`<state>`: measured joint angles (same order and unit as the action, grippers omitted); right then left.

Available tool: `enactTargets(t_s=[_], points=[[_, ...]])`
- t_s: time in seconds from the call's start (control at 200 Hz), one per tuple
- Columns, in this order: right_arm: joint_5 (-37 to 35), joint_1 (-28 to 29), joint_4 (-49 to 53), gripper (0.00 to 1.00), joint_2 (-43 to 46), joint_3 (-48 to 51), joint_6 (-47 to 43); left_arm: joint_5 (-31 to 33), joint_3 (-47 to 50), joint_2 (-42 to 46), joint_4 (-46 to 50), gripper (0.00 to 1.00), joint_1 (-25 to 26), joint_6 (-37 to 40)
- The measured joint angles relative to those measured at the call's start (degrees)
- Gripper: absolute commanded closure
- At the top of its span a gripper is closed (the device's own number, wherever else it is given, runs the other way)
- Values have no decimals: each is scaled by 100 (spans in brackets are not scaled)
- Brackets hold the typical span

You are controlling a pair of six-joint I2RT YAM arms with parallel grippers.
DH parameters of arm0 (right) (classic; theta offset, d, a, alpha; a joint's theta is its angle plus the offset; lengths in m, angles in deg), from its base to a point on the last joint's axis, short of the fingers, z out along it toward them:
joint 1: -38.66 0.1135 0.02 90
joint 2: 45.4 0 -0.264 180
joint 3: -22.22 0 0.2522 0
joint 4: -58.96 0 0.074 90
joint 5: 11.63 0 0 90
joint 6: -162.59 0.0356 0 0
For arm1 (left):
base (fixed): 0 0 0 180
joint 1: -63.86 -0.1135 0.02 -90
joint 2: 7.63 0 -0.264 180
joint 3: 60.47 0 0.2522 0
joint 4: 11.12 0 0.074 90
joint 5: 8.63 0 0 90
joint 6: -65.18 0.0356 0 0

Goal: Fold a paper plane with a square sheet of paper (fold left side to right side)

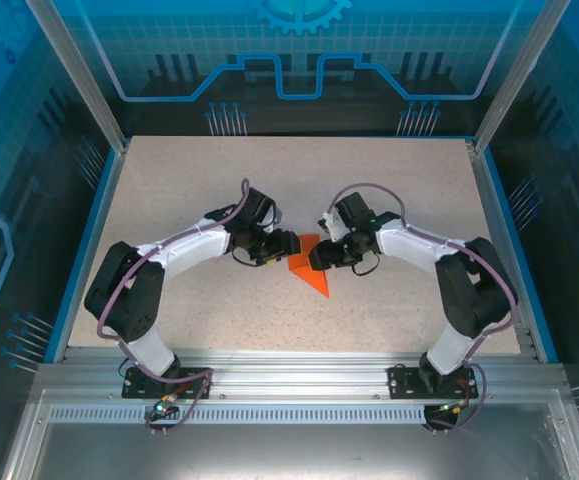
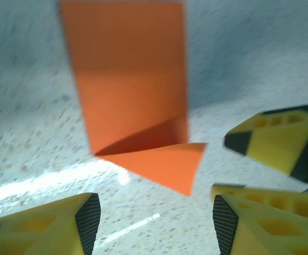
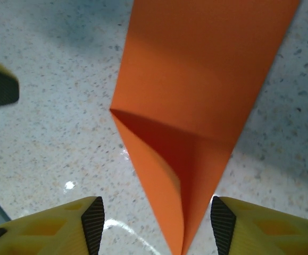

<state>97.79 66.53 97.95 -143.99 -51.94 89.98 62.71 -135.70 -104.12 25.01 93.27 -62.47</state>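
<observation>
Your left gripper (image 2: 156, 218) stands with its jaws apart and nothing between them, only bare speckled bench (image 1: 169, 200) showing in the gap. From its wrist camera the orange paper (image 2: 132, 79) lies flat at 12 o'clock, just ahead of the fingertips and not touching them, and a folded flap (image 2: 164, 164) on its near end lifts slightly off the surface. Your right gripper (image 3: 158, 220) is also parted and grips nothing. The paper's sharp point runs down at 6 o'clock into the gap between its two fingers (image 3: 92, 220), and neither pad touches it. The paper widens away toward 12 o'clock, with one layer curling up along the fold. From above, the two grippers face each other across the middle of the bench with the paper between and just below them: the left one sits at about 10 o'clock of the paper, the right one at about 2 o'clock over its right edge, and the pointed tip aims toward 5 o'clock.
</observation>
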Motion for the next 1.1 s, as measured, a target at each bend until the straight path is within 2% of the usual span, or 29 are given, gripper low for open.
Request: enactTargets(t_s=[0.07, 0.195, 0.3, 0.45, 0.555, 0.835, 1.1], points=[[109, -103, -76, 47, -260, -26, -111, -2, 223, -9, -17, 37, 0, -105], [343, -186, -173, 61, -522, -33, -249, 0, 323, -11, -79, 36, 0, -184], [483, -203, -249, 74, -623, -44, -271, -2, 323, -22, -212, 36, 0, -256], [557, -275, -293, 88, -643, -42, -271, -7, 323, -103, -319, 36, 0, -295], [579, -352, -302, 91, -643, -42, -267, -11, 319, -197, -350, 35, 11, -299], [647, -435, -302, 90, -643, -39, -267, -26, 195, -461, -468, 37, 149, -415], [658, -437, -306, 89, -643, -35, -267, -66, -122, -732, -557, 51, 256, -511]])
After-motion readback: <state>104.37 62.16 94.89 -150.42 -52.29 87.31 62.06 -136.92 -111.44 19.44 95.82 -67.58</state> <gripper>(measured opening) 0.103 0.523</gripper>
